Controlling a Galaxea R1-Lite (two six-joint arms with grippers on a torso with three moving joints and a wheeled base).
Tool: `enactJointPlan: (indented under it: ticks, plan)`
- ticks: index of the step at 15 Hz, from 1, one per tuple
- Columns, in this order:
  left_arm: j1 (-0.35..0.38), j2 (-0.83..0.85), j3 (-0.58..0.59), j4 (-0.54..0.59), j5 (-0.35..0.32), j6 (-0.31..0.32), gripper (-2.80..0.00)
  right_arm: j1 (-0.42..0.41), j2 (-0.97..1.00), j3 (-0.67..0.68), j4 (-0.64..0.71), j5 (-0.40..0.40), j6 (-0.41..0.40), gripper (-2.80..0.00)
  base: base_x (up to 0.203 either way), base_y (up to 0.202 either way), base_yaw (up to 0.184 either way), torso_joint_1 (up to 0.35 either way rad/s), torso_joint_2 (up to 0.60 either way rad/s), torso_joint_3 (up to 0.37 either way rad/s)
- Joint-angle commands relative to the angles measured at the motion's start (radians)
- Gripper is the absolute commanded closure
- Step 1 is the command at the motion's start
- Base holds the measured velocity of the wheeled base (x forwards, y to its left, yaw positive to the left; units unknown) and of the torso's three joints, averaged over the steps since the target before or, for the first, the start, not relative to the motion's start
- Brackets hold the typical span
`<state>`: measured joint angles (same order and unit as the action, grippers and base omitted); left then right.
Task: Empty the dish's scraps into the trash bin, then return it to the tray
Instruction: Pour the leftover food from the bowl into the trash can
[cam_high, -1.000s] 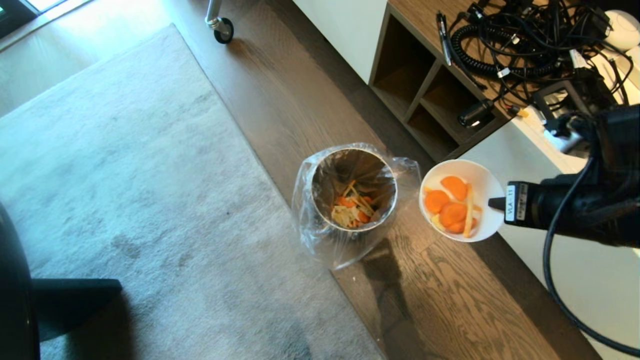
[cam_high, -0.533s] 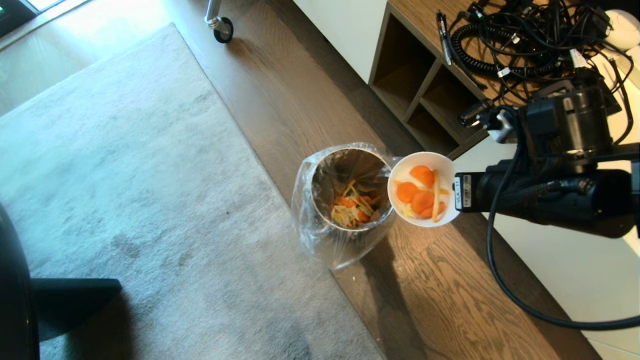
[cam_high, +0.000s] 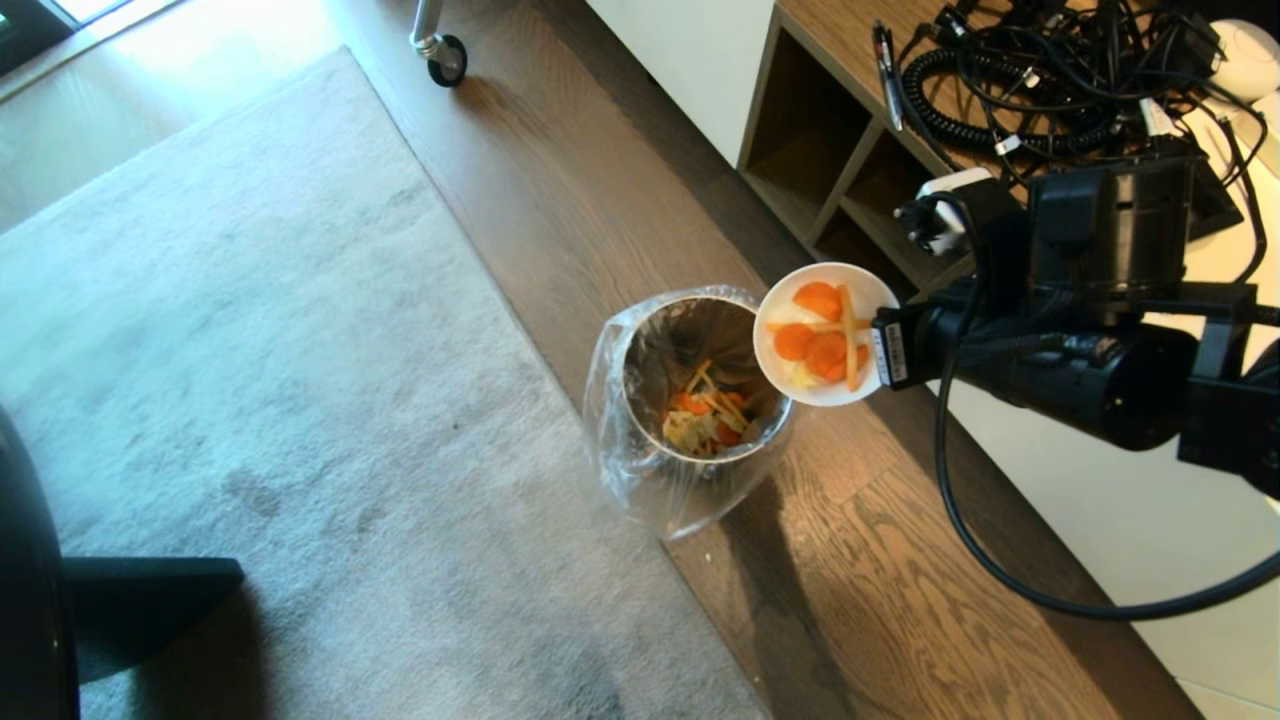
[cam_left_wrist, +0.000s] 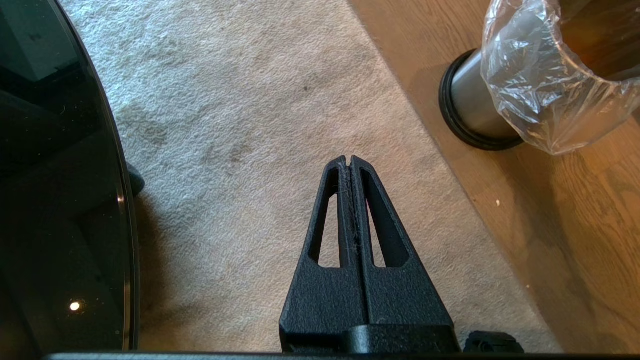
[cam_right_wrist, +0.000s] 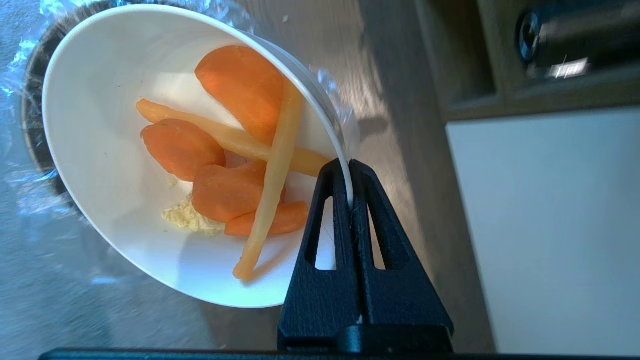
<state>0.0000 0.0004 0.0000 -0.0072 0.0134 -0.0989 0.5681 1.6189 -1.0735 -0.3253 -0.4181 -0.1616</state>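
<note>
White, orange and grey on my feeds

I see a glossy white round bowl (cam_right_wrist: 100, 150) holding orange slices and pale yellow strips (cam_right_wrist: 240, 165), black textured gripper fingers (cam_right_wrist: 345, 200) beside them, a silver metal bin (cam_high: 705, 385) under clear plastic, grey mottled carpet (cam_high: 250, 350), brown grained wood floor (cam_high: 900, 600).

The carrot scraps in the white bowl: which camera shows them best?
The right wrist view: the scraps fill the dish close up, each slice and strip distinct. The head view shows them small, above the trash bin. The left wrist view shows none.
</note>
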Motion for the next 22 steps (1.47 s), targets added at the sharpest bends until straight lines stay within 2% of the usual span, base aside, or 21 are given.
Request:
enactJointPlan:
  ticks: [1,5,10,13,19,22]
  plan:
    - [0.000,0.000,0.000,0.000,0.000,-0.002,0.00,0.015,0.021,0.032,-0.150,-0.002,-0.162,0.00,0.000,0.000,0.000,0.000,0.00,0.000]
    - [0.000,0.000,0.000,0.000,0.000,-0.001,0.00,0.082,0.049,0.088,-0.335,-0.004,-0.347,0.00,0.000,0.000,0.000,0.000,0.00,0.000]
    - [0.000,0.000,0.000,0.000,0.000,-0.001,0.00,0.095,0.138,0.132,-0.673,0.003,-0.625,0.00,0.000,0.000,0.000,0.000,0.00,0.000]
    - [0.000,0.000,0.000,0.000,0.000,-0.001,0.00,0.127,0.142,0.173,-0.754,0.004,-0.691,0.00,0.000,0.000,0.000,0.000,0.00,0.000]
    - [0.000,0.000,0.000,0.000,0.000,-0.001,0.00,0.131,0.194,0.205,-1.006,0.025,-0.912,0.00,0.000,0.000,0.000,0.000,0.00,0.000]
    - [0.000,0.000,0.000,0.000,0.000,-0.001,0.00,0.131,0.209,0.214,-1.080,0.026,-0.976,0.00,0.000,0.000,0.000,0.000,0.00,0.000]
